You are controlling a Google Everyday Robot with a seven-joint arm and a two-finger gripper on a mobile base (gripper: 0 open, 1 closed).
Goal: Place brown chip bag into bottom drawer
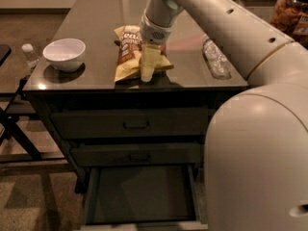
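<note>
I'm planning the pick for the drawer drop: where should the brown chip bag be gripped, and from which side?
Probably from straight above, pinching the raised, crinkled right edge of the brown chip bag. It lies flat on the cabinet top, so a side approach would find little to catch. The hand points down at that edge, near the bag's front end.
</note>
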